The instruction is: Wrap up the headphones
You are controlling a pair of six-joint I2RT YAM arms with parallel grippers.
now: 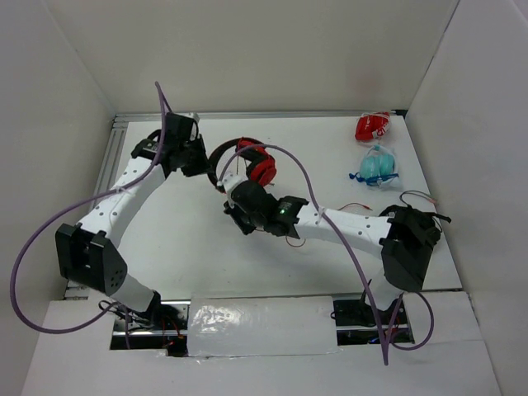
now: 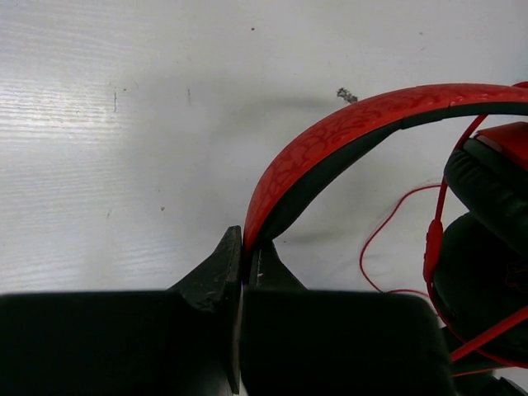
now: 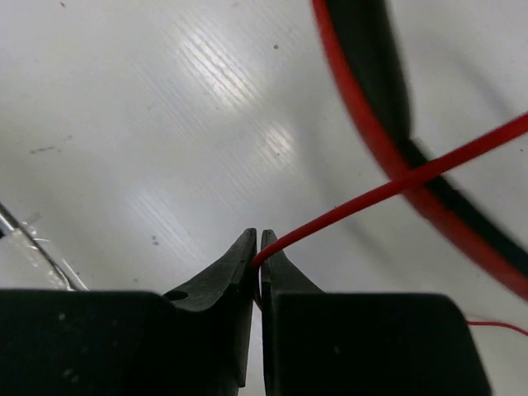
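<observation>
On the white table (image 1: 190, 247), left hand (image 2: 246, 247) clamps the headphones' (image 1: 262, 169) headband (image 2: 330, 140), right hand (image 3: 257, 243) pinches cable (image 3: 396, 186).

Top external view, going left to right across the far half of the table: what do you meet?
The left arm's end effector, clamped on the headband → red over-ear headphones with black pads → teal packet near the right wall.

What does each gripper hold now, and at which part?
The left gripper pinches the headphones by the red headband. The right gripper pinches their thin red cable between its fingertips.
</observation>
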